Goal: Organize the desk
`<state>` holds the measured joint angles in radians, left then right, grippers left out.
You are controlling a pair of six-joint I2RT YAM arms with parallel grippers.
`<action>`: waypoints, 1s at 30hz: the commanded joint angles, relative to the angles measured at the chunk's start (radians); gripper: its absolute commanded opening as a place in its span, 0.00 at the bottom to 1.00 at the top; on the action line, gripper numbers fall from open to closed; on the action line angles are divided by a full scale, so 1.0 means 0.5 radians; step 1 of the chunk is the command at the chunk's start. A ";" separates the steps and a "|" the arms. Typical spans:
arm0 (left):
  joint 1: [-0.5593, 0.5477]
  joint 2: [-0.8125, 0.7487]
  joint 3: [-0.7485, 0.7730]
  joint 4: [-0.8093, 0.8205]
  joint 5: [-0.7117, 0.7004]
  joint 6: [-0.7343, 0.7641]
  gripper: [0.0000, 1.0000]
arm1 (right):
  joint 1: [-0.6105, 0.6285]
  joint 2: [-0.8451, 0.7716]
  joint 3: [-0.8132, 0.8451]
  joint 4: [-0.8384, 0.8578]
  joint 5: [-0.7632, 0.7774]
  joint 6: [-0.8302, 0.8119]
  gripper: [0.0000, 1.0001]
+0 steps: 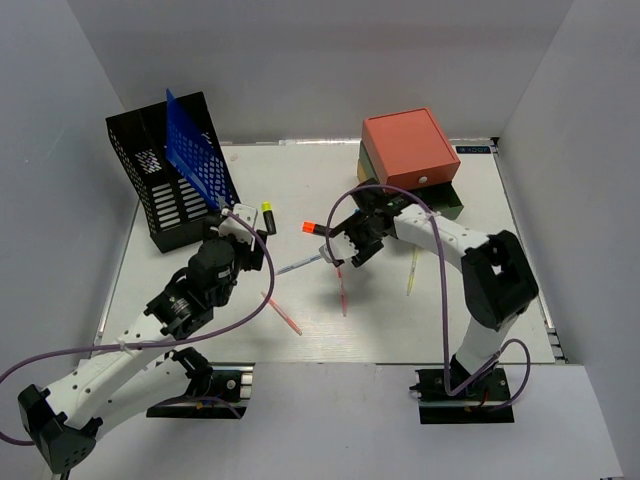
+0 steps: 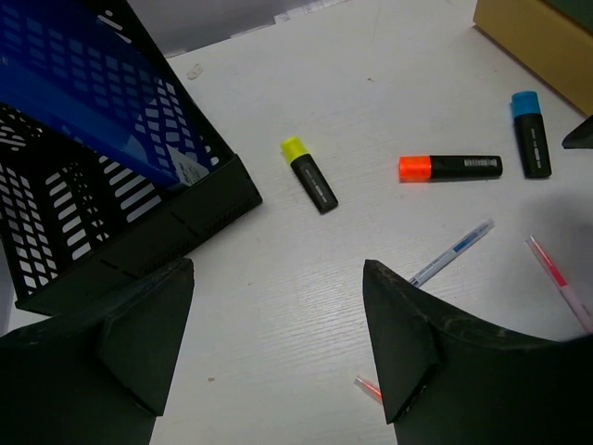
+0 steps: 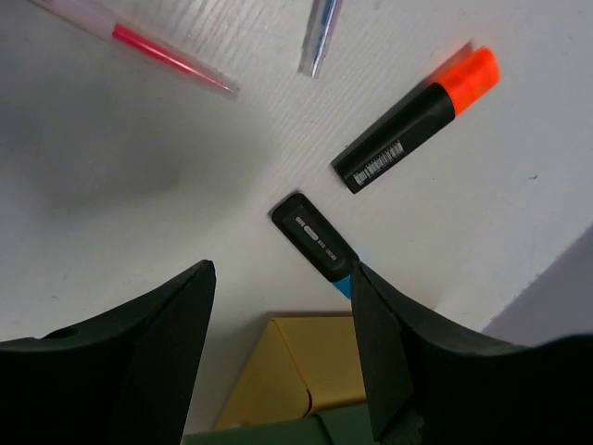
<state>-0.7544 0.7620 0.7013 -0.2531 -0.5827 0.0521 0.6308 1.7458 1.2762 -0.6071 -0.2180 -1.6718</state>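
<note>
White desk (image 1: 300, 170) spans the centre of the overhead view, cluttered mid-frame: yellow highlighter (image 2: 309, 173), orange highlighter (image 2: 451, 167), blue highlighter (image 2: 530, 134) and blue pen (image 2: 452, 251) lie loose. My left pincer (image 2: 278, 306) and right pincer (image 3: 280, 311) both gape, holding nothing. Judgement: sorting barely begun, nearly everything left.

Likely a robotics lab, white panel walls (image 1: 300, 60), desk (image 1: 300, 180), bolted arm base (image 1: 465, 386)

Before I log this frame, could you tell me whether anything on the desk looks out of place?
Yes. The yellow highlighter, orange highlighter, blue highlighter, blue pen and pink pen lie loose at scattered angles on the desk. The blue mesh panel leans at a slant in the black file rack.
</note>
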 commanded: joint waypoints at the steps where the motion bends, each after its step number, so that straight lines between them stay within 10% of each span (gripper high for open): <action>1: 0.002 -0.036 -0.016 0.031 -0.071 0.031 0.83 | 0.024 0.085 0.147 0.002 0.104 -0.221 0.66; 30: 0.002 -0.039 -0.059 0.064 -0.092 0.065 0.83 | 0.009 0.739 0.570 -0.175 0.424 -0.669 0.64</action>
<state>-0.7544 0.7490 0.6796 -0.2390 -0.6170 0.0757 0.6388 2.0762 1.4986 -0.5983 -0.0143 -1.9320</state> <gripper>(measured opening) 0.831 0.645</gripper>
